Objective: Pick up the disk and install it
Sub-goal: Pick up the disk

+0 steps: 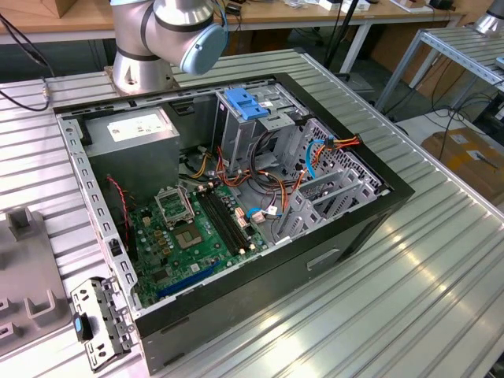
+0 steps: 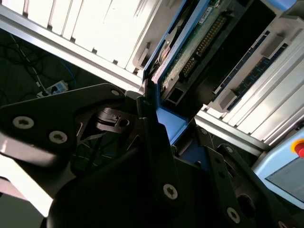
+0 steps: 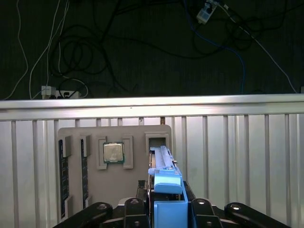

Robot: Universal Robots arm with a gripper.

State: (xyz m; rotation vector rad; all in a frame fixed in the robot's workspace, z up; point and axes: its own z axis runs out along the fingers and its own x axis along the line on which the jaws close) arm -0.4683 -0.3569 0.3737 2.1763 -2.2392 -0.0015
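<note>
Disk (image 3: 164,190), dark body in blue rails: clamped on edge between the jaws of the gripper (image 3: 166,211), closed on its two flat sides in both wrist views. Shows a green circuit board face in the second wrist view, with a black finger (image 2: 152,137) pressed along the blue rail. Reaches with its far end to an upright slot (image 3: 156,141) in a grey tray (image 3: 85,133); cannot tell whether seated there or lifted clear. Just beside that slot, a processor (image 3: 114,152) in its own nest; beyond it, memory sticks (image 3: 63,175). Under the tray, a ribbed metal table (image 3: 228,156); past its far edge, loose cables (image 3: 71,57) on a dark floor.

In the exterior view, on the table, an open case (image 1: 346,236), with the tray lying apart at the exterior view's left edge. Inside the case: motherboard (image 1: 197,236), tangled wires (image 1: 268,185), and a tall grey cage (image 1: 236,134) topped by a blue handle (image 1: 246,104). Near the case's near corner, at the exterior view's left, a perforated bracket (image 1: 98,323) with a small blue clip. Behind the case, the arm (image 1: 165,31).
</note>
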